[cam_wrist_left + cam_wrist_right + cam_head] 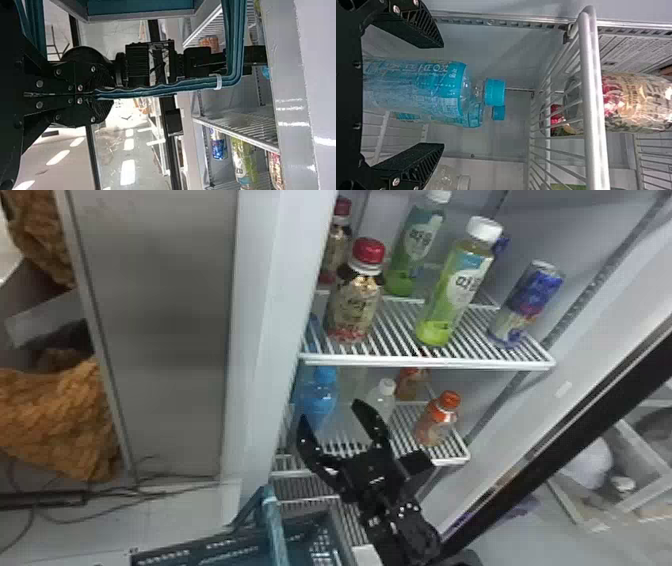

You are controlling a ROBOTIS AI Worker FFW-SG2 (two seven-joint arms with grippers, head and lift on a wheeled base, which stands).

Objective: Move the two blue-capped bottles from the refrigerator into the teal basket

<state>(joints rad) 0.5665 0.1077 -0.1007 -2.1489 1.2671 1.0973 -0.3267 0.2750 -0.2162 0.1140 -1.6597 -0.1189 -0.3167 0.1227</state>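
Black right arm [400, 520] angled up at the lower white wire shelf [452, 461]. Left gripper [105, 95] was closed on the teal basket's [200, 550] grooved handle. Right gripper [331, 413] was wide open, empty. Clear, cylindrical front blue-capped bottle [415, 87] stood between its fingers, seemingly untouched; second blue-capped bottle [474, 120] just behind.

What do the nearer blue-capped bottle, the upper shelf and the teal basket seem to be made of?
Nearer bottle: probably smooth, clear plastic; its shoulder is see-through.
Upper shelf: likely glossy, white-coated metal; thin rods meet a thicker bar.
Teal basket: looks like satin molded plastic; slotted wall.
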